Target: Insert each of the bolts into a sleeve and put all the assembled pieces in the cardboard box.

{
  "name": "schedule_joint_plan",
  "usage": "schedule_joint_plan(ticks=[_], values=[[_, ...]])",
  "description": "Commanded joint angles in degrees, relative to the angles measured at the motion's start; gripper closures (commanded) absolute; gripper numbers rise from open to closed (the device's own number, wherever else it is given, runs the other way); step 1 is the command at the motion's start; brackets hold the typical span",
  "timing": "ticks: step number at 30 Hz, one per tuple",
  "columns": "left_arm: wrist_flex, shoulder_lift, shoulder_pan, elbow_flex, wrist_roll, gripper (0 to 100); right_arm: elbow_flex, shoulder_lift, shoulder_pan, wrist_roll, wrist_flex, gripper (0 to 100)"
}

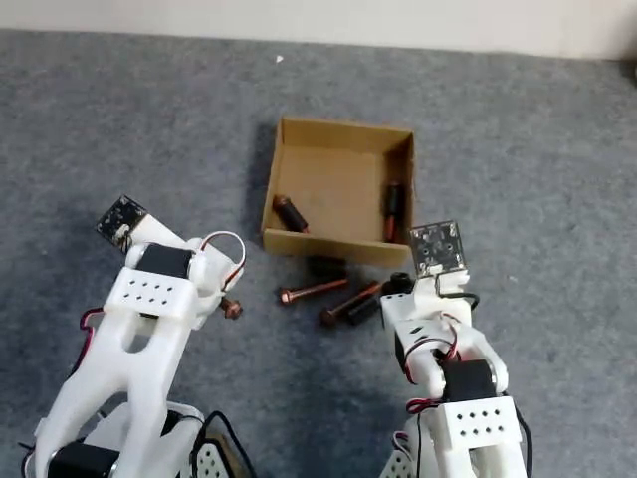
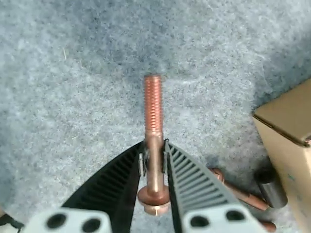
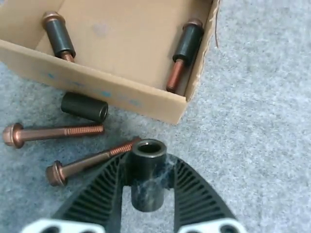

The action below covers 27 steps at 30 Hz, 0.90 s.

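High view: left arm (image 1: 149,299) hides gripped bolt (image 1: 231,310) except head; right's sleeve (image 1: 399,284) half-covered.

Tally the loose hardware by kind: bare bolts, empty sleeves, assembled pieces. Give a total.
Bare bolts: 3 (two on the table, one in the left gripper)
Empty sleeves: 3 (two on the table, one in the right gripper)
Assembled pieces: 2 (both in the cardboard box)
Total: 8
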Motion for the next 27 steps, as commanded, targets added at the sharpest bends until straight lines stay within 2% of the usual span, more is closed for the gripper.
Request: schedule_joint_plan(ticks=[1, 7, 16, 24, 27], values=[[-0.35, -1.98, -0.75, -0.66, 0.26, 97, -0.40, -1.19, 0.75, -0.09, -1.63, 99.3], [-0.35, -2.15, -0.75, -0.48, -1.85, 79, -0.40, -1.19, 0.75, -0.09, -1.63, 99.3], [0.00, -2.24, -0.75, -0.84, -2.55, 79, -0.40, -1.19, 0.75, -0.09, -1.63, 99.3], [0.09, -2.24, -0.84, -3.03, -20.48, 79, -0.40, -1.19, 0.75, -0.09, -1.63, 99.3], [0.00, -2.24, -0.84, -3.38, -27.96, 84, -0.40, -1.19, 0.75, -0.09, -1.63, 99.3]])
